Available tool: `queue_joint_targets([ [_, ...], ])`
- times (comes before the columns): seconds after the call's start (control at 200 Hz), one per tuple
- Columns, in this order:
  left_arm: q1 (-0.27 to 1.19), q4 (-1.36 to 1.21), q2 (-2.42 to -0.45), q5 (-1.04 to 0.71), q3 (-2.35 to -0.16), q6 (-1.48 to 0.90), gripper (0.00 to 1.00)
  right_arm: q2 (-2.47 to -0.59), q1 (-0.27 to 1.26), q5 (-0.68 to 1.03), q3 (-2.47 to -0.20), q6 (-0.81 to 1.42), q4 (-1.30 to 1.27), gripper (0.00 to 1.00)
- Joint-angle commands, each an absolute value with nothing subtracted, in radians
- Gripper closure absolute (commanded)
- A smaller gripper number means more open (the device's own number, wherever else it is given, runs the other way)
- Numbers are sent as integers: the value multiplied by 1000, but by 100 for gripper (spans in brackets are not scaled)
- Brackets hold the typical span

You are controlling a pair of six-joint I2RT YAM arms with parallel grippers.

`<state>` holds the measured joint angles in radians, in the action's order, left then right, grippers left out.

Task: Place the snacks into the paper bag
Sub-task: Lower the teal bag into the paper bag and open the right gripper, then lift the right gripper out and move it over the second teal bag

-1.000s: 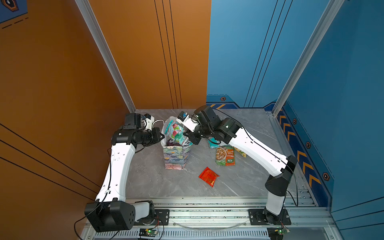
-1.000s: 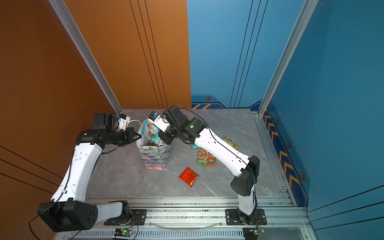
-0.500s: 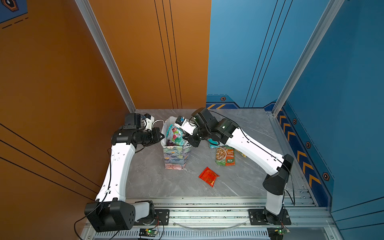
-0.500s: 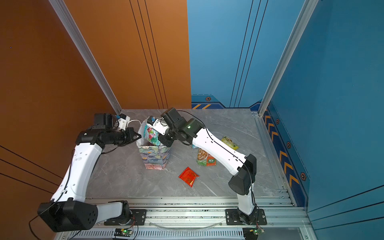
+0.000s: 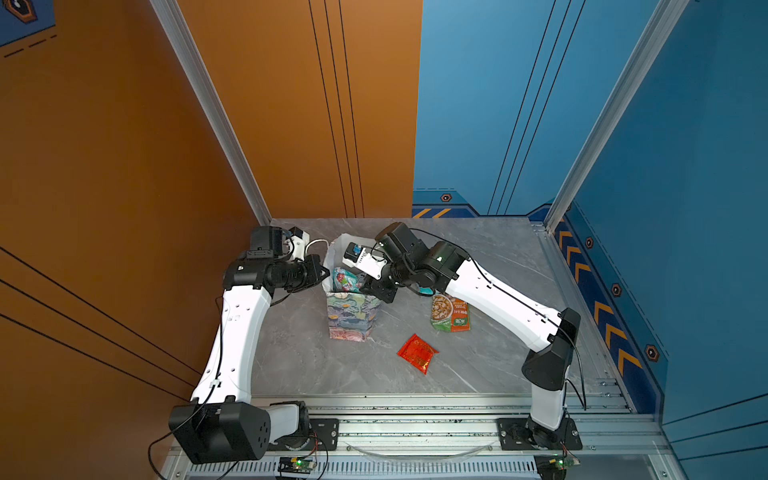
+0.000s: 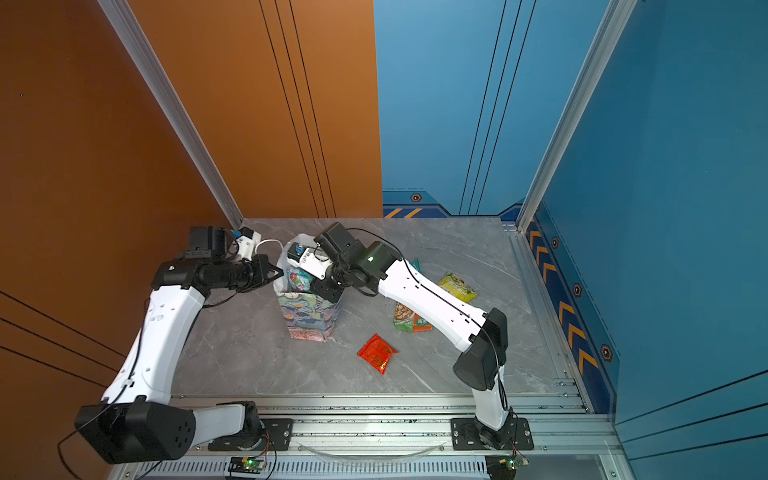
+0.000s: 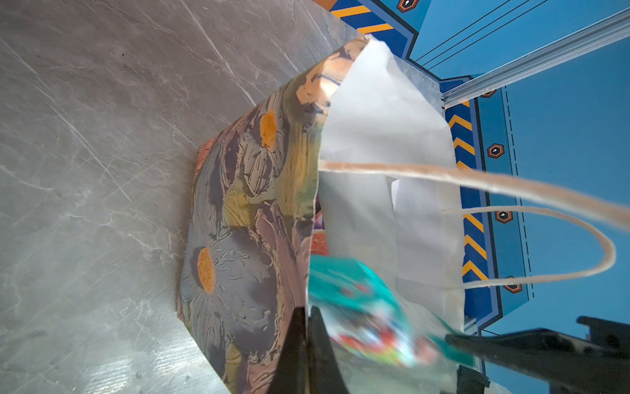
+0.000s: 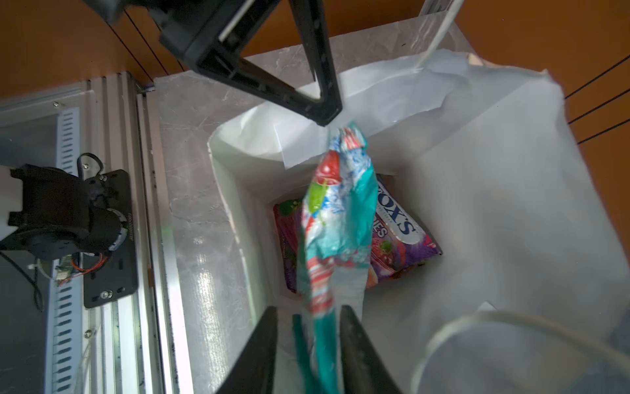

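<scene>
In both top views the paper bag (image 5: 351,316) stands upright on the grey counter (image 5: 332,365), towards the back and left of the middle. The left end effector (image 5: 324,274) meets the bag's left rim. The right end effector (image 5: 376,289) hangs over the bag's mouth from the right. A teal packet (image 5: 347,280) shows in the opening. On the counter to the right of the bag lie a red packet (image 5: 417,352) and, further back, a green-orange packet (image 5: 451,313) partly under the right arm. In a top view a yellow packet (image 6: 457,286) lies beyond that arm, well apart from the bag (image 6: 309,316).

In the left wrist view, the left end effector (image 7: 308,308) has its jaws together, pinching the edge of the bag's flowered wall (image 7: 238,221). The teal packet (image 7: 354,300) is a blur just inside the white lining. A cord handle (image 7: 511,184) loops outward.

In the right wrist view, the right end effector (image 8: 308,310) has its fingers (image 8: 262,341) apart. The teal packet (image 8: 337,211) hangs lengthwise between them, down into the bag. A gap shows beside one finger. A purple packet (image 8: 399,238) marked FOX'S lies flat on the bag's floor. The left end effector (image 8: 327,116) nips the far rim of the white lining (image 8: 494,204).
</scene>
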<state>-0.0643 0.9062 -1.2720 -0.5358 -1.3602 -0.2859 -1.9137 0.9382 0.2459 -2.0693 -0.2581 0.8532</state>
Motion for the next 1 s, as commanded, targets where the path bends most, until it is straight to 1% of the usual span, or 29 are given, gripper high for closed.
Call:
queue_joint_targets([
  [0.0, -60, 873, -1274, -575, -1401, -293, 100, -1867, 936, 273, -2099, -199, 825, 50],
  [0.055, -60, 873, -1276, -575, -1402, -294, 100, -1827, 933, 280, -2083, -173, 783, 47],
  [0.11, -59, 874, -1275, -574, -1401, -293, 100, -1773, 933, 275, -2040, -137, 714, 41],
  [0.27, -60, 873, -1271, -574, -1396, -291, 100, -1592, 925, 238, -1843, -33, 487, 26],
  [0.445, -59, 874, -1271, -573, -1394, -292, 100, -1425, 890, 124, -1601, 108, 324, 19],
  [0.541, -58, 873, -1269, -573, -1394, -294, 100, -1362, 847, 69, -1498, 194, 313, 18],
  [0.631, -57, 873, -1268, -571, -1392, -295, 100, -1313, 786, 29, -1396, 301, 314, 16],
  [0.691, -57, 874, -1266, -570, -1390, -296, 100, -1285, 736, 32, -1328, 375, 315, 15],
  [0.736, -55, 874, -1266, -569, -1390, -296, 100, -1266, 707, 31, -1274, 429, 318, 12],
  [0.781, -54, 874, -1266, -569, -1391, -298, 100, -1249, 645, 29, -1226, 476, 327, 9],
  [0.836, -54, 874, -1267, -569, -1393, -300, 100, -1232, 599, 23, -1167, 531, 338, 8],
  [0.916, -50, 873, -1271, -571, -1396, -304, 100, -1213, 525, 36, -1082, 596, 336, 2],
  [0.996, -48, 873, -1275, -572, -1398, -308, 100, -1222, 450, 80, -1023, 634, 326, 2],
])
